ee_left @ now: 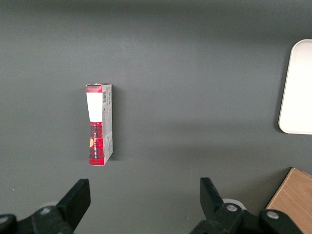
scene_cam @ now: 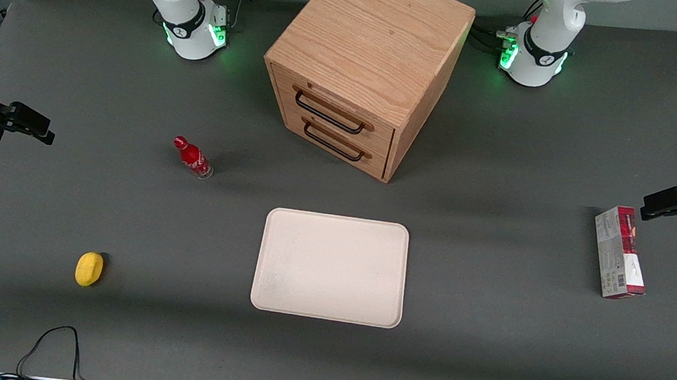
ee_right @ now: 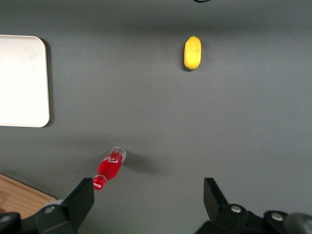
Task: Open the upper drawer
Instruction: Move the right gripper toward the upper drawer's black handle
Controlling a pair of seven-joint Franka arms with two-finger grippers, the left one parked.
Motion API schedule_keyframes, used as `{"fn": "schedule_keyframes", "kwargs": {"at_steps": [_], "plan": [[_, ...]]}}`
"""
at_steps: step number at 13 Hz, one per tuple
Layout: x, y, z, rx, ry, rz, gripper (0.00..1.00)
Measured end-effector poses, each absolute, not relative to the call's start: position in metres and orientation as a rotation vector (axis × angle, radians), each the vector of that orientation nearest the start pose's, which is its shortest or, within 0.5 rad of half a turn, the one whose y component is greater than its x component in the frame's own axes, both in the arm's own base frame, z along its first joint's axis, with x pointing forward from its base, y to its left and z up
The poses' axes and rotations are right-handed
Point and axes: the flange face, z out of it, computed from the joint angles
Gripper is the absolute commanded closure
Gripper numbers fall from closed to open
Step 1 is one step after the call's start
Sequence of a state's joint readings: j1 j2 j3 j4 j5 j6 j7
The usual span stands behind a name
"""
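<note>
We see a dark grey table (scene_cam: 483,369) covering nearly the whole scene, with a cable trailing over its near edge and the two arm bases glowing green along its farthest edge. The gripper (scene_cam: 28,123) hangs above the working arm's end of the table, well apart from the cabinet; in the right wrist view its fingers (ee_right: 83,197) stand spread wide with nothing between them. Next comes a yellow lemon (scene_cam: 89,268) near the front camera, then a red bottle (scene_cam: 193,158) standing upright between the lemon and the oak cabinet (scene_cam: 372,49). A cream tray (scene_cam: 330,267) lies nearer the camera than the cabinet. The upper drawer (scene_cam: 337,109) sits flush in the cabinet's face, its black bar handle (scene_cam: 329,113) just above the bottom drawer (scene_cam: 343,146). Toward the parked arm's end lies a red and grey carton (scene_cam: 619,252).

The right wrist view shows the lemon, bottle and tray from above, but only a corner of the cabinet and neither drawer. The front and left wrist views show the carton's white end panel.
</note>
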State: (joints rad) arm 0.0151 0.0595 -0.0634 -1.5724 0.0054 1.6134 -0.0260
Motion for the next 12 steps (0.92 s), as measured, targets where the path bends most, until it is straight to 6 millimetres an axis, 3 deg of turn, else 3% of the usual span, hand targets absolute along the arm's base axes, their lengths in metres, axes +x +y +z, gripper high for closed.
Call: {"fn": "schedule_keyframes", "kwargs": {"at_steps": [4,6,8,12], "plan": [[0.575,-0.024,0.595,-3.139,0.02,0.026,0.0],[0.576,-0.009,0.598,-3.138,-0.037,0.015,0.0],[0.576,0.035,0.604,-3.133,-0.16,-0.003,0.0],[0.557,0.153,0.607,-3.098,-0.482,-0.008,0.0]]}}
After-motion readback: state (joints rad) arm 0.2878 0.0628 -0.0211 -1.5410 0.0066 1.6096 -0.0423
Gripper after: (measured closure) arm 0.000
